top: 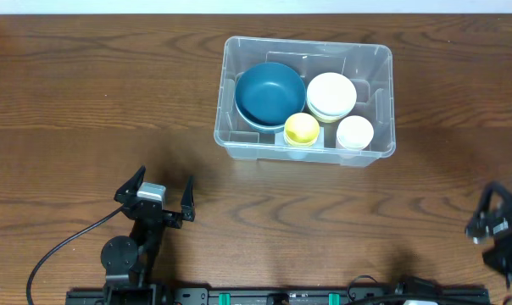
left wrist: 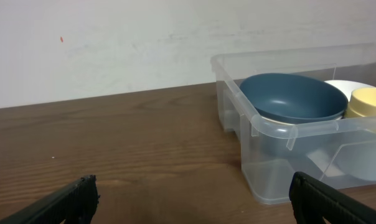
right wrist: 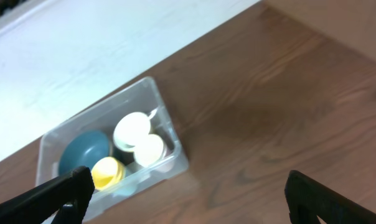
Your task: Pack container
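My left gripper (top: 164, 182) at seven o'clock and right gripper (right wrist: 188, 186) at five both hang released and empty, I judge because the container (top: 264, 151) at twelve already holds bowls (top: 270, 91) and cups (top: 302, 129)

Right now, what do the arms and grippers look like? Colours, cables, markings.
The left gripper has two tapered black fingers and a silver-grey block behind them. A black cable loops from its base. The right gripper is also black, but blurred. No markings are readable.
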`<state>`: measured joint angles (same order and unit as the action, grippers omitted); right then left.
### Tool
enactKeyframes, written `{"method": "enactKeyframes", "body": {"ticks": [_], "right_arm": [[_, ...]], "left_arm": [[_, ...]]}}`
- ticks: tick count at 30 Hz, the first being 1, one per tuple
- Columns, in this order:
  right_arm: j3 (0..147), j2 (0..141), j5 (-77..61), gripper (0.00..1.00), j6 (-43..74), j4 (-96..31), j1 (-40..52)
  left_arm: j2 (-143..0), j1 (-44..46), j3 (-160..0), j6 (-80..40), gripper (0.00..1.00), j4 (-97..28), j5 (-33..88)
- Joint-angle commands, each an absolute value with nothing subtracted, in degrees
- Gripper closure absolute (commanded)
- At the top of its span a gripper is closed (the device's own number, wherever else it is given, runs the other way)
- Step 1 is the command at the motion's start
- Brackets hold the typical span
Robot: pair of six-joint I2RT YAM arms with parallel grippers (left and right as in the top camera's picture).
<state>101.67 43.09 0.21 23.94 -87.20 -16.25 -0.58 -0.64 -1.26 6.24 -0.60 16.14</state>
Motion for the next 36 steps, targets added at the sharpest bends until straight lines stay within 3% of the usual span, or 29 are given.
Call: {"method": "enactKeyframes", "body": {"ticks": [1, 7, 19, 27, 36], "right_arm": [[100.60, 40.95, 5.17, 0.01, 24.60, -88.14, -15.66], [90.28, 34.06, 3.68, 0.01, 26.50, -77.84, -12.10], [47.53, 17.32, -12.75, 0.01, 9.58, -28.08, -3.79], [25.93, 5.89, -13.74, 0.01, -3.09, -13.74, 0.47], [12.25, 0.32, -13.78, 0.01, -3.92, 0.47, 0.80]], "left_arm": [[-0.23, -0.91, -0.23, 6.15, 0.02, -2.66, 16.49], [-0.23, -0.91, -0.23, 6.15, 0.02, -2.66, 16.49], [-0.23, -0.91, -0.23, 6.15, 0.02, -2.68, 16.49], [-0.23, -0.91, -0.23, 6.15, 0.02, -2.68, 16.49], [-0.23, -0.91, -0.23, 6.15, 0.02, -2.68, 16.49]]}}
